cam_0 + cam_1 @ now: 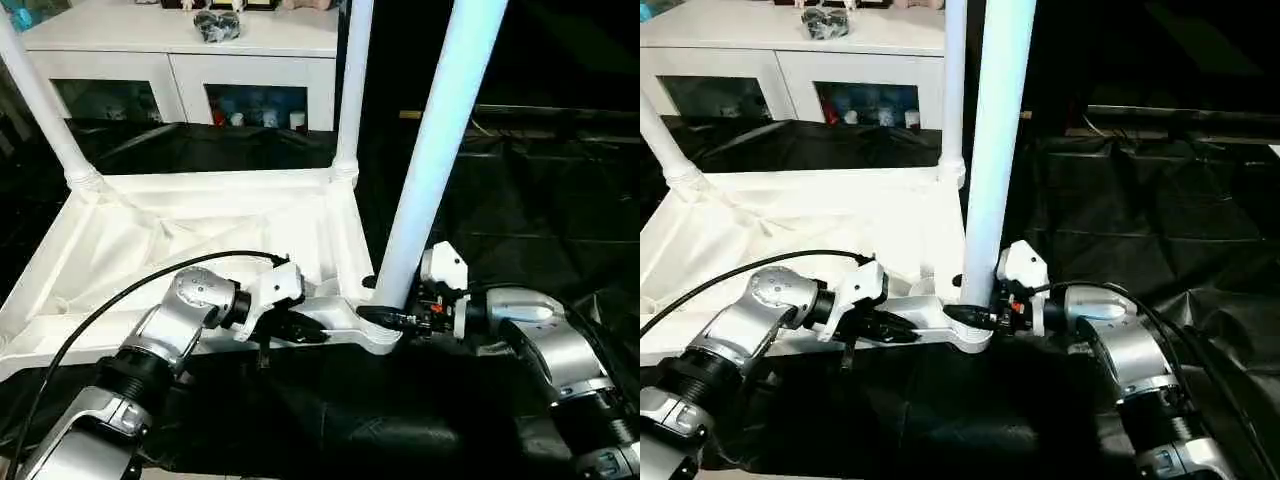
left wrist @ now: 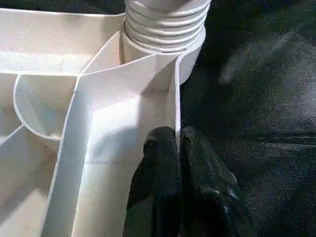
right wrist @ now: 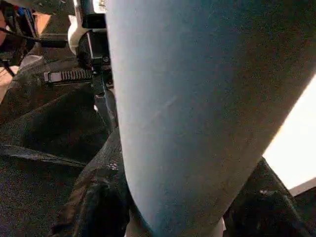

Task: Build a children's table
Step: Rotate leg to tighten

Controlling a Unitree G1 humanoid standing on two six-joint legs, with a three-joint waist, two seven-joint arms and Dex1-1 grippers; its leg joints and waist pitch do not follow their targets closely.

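Observation:
The white tabletop (image 1: 180, 240) lies upside down on black cloth, its ribbed underside facing up. Two white legs stand in its far corner sockets, one at the far left (image 1: 40, 110) and one further right (image 1: 352, 90). A third leg (image 1: 440, 150) rises from the near right corner socket (image 1: 385, 342). My right gripper (image 1: 385, 318) is closed around the base of this leg, its fingers (image 3: 94, 202) on either side. My left gripper (image 2: 177, 136) is shut on the tabletop's near rim wall (image 2: 174, 98), just left of that socket.
A white cabinet (image 1: 180, 60) with glass doors stands behind the table, with a dark bundle (image 1: 217, 25) on top. Black cloth (image 1: 520, 200) covers the surface to the right and in front. A black cable (image 1: 100, 310) arcs over my left forearm.

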